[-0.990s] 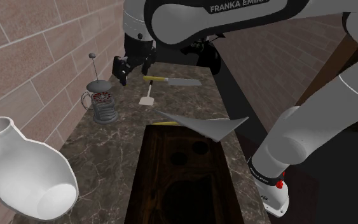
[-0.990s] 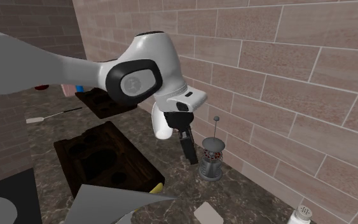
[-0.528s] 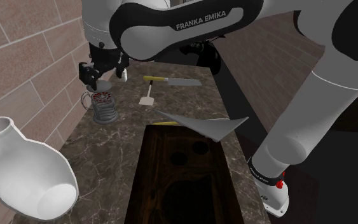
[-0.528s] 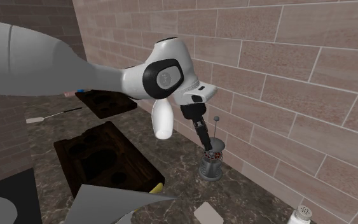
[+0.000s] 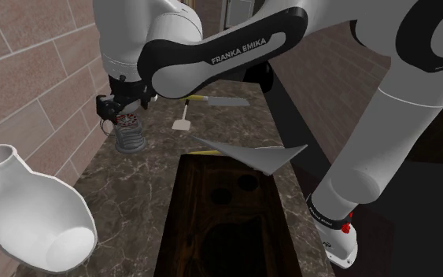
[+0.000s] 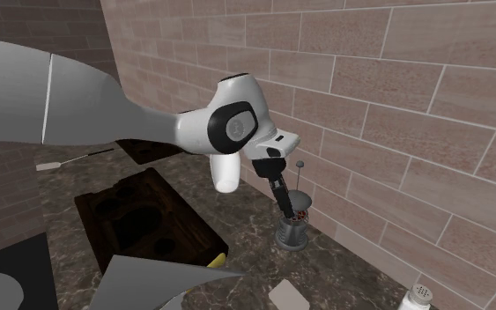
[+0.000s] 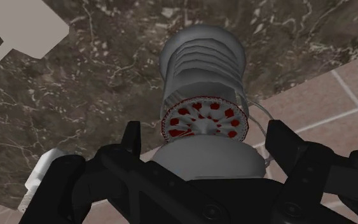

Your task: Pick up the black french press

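"FRANKA EMIKA" is printed in white on the dark joint cover [image 5: 227, 55] of the white arm [image 5: 416, 94], as seen in the shoulder view. Small white lettering on the dark ring [image 5: 327, 214] at the arm's base cannot be read.

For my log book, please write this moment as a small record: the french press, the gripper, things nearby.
french press: grey, upright on the dark counter, next to the brick wall
gripper: open, one finger on each side of the press's top, not clasping it
held: nothing
nearby: white spatula, knife
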